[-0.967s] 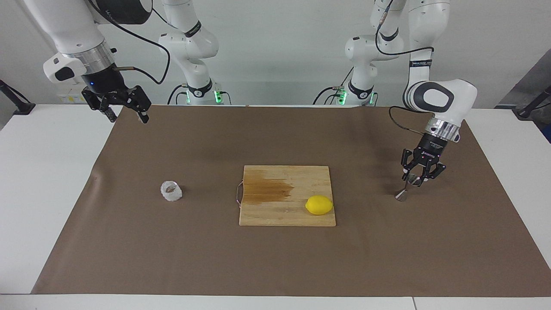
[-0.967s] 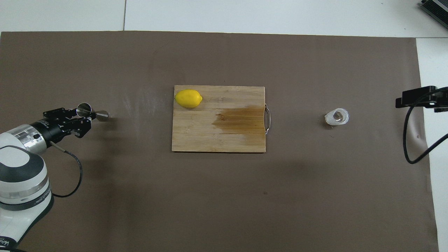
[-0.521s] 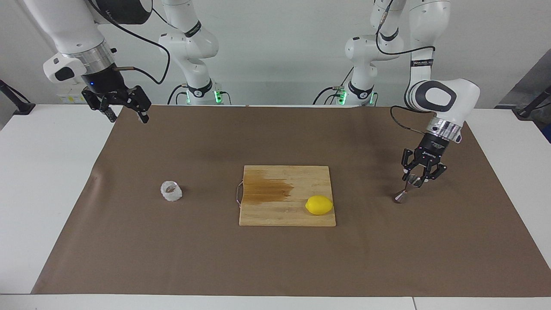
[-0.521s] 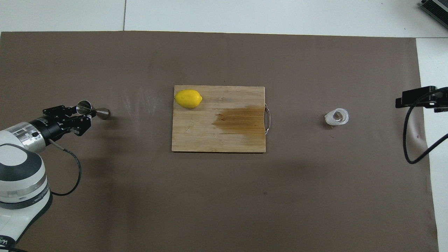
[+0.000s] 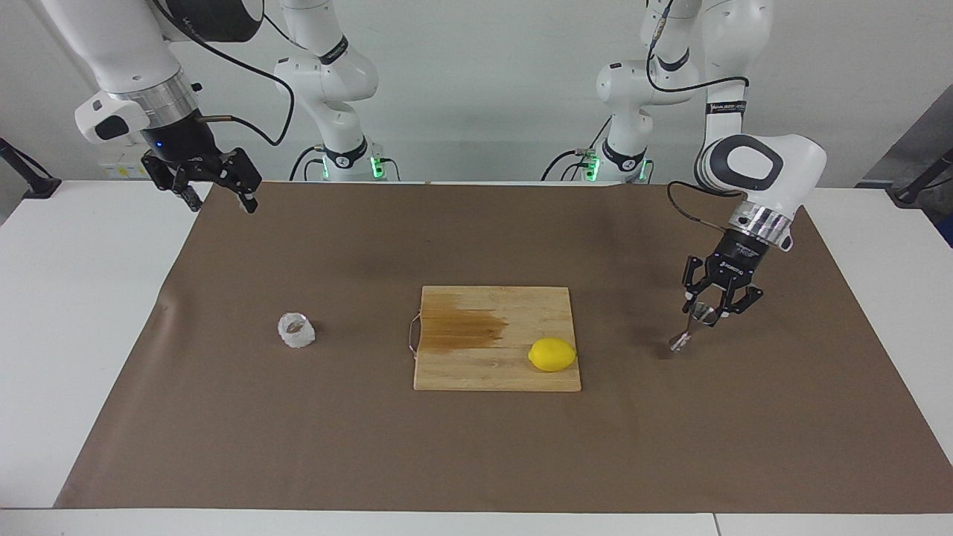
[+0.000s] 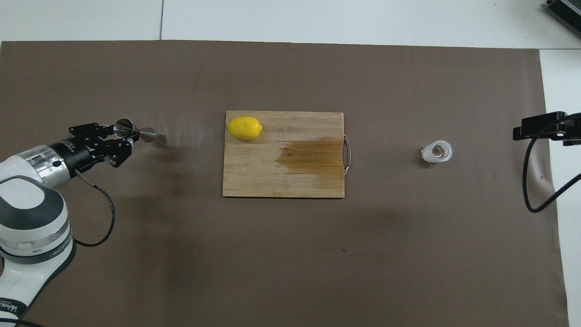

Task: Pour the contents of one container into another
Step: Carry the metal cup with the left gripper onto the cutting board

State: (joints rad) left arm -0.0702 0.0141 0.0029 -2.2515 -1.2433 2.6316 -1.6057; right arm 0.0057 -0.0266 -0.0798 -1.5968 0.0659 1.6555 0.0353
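The open right gripper (image 5: 216, 192) waits over the mat's right edge. The small faceted clear glass cup (image 5: 296, 330) stands toward that arm's end — probably light, brittle, slick; best pinched across its walls. Over the left arm's end, the left gripper (image 5: 703, 311) clamps the tilted silvery hourglass metal jigger (image 5: 691, 327) — rigid, slippery.

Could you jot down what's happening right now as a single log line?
left gripper: shut on jigger, raised over mat | right gripper: open, waiting over mat's right edge | cup: on mat, untouched | pour: not begun
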